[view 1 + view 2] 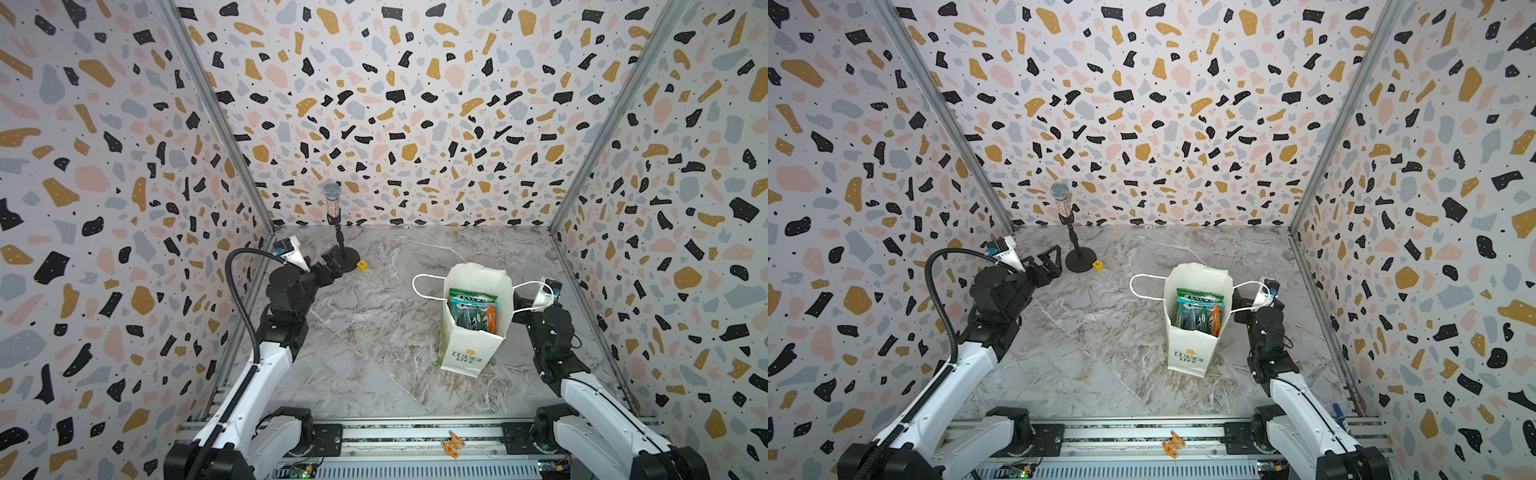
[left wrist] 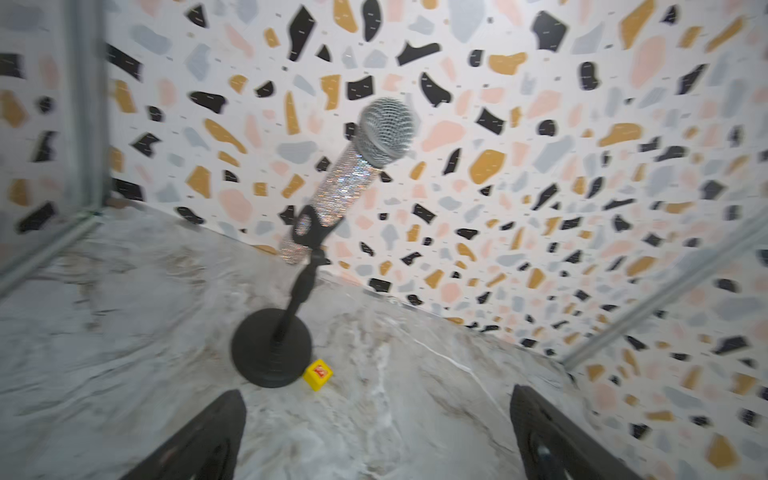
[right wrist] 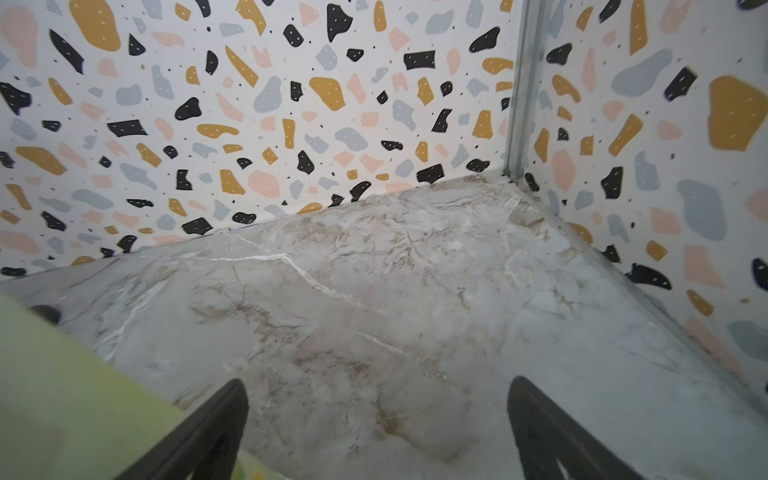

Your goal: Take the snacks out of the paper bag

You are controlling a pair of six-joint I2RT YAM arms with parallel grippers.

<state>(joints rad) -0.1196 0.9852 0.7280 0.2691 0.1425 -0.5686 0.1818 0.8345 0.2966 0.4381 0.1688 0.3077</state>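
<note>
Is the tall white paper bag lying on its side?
No, the white paper bag stands upright, glossy candy packets showing in its open top.

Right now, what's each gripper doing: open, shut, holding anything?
Left gripper: open, holding nothing.
Right gripper: open, holding nothing, beside the paper bag.

Both the left claw and the right claw gape wide, empty.

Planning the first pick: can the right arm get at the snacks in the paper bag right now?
Probably, but only from above: the right gripper, open, sits beside the paper bag, whose wall screens the snacks; the top is open.
</note>
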